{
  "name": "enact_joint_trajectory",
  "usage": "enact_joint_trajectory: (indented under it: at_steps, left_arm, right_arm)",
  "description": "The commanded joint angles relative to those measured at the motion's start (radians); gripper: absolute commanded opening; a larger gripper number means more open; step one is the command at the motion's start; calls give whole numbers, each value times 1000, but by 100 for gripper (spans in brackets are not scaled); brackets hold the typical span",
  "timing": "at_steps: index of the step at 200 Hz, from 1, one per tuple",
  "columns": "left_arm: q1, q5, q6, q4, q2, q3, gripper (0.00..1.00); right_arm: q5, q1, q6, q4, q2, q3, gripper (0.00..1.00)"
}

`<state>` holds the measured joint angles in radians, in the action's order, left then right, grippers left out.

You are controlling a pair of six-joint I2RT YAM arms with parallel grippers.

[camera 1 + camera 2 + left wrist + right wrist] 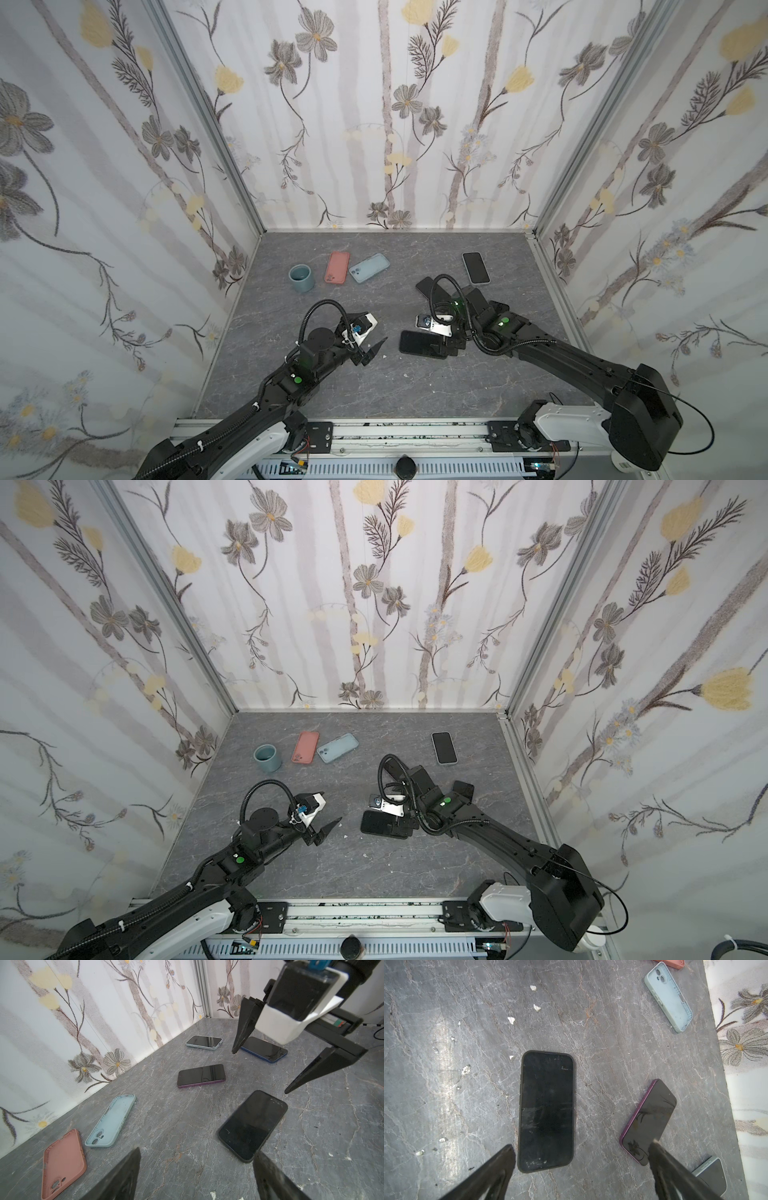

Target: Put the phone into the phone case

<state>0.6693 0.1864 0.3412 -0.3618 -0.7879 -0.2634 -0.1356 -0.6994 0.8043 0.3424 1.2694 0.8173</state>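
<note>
Phone: the flat black-screened phone (546,1109) lies face up on the grey marbled desk (332,386), near and just right of the middle. A thick matte rim runs all round it, so it looks to be sitting in a dark soft case (520,1109). How deep each corner sits I cannot tell.
Cup: a round blue-grey cup (301,278) stands far left, out of the way.
Spare cases: a salmon-pink soft case (336,267) and a pale blue soft case (369,268) lie side by side at the far left of the middle, hollow side up, both empty.
Left tool: the left tool (331,805) is spread wide and holds nothing. It is clear of the desk, left of the phone and apart from it.
Right tool: the right tool (581,1145) is also spread wide and empty. It hangs over the phone's right end and touches nothing.
Other phones: a purple-edged phone (201,1075) and a blue-edged phone (264,1049) lie beyond the right tool, and a white-edged phone (476,267) lies far right.
Step in hand: probably confirming or finishing the seat.
Doing it well: press straight down at corners and edges, not mid-screen. Steady the rim from the left so the phone cannot skate.
Risk: one finger lines up with the purple-edged phone, so centre over the cased phone first.
</note>
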Motion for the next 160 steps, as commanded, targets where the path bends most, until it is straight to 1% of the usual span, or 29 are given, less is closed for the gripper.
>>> enact_joint_trajectory:
  at_steps: [1, 57, 89, 160]
  left_arm:
    - [-1, 16, 21, -25, -17, 1, 85]
    - [-1, 53, -3, -54, -43, -3, 85]
    - [-1, 59, 4, -41, -21, -1, 85]
    - [0, 77, 10, -12, 2, -10, 85]
  right_arm:
    - [-1, -3, 9, -5, 14, -1, 100]
    - [1, -13, -15, 9, 40, 17, 100]
    - [14, -21, -25, 40, 35, 33, 100]
    - [34, -26, -4, 3, 25, 13, 100]
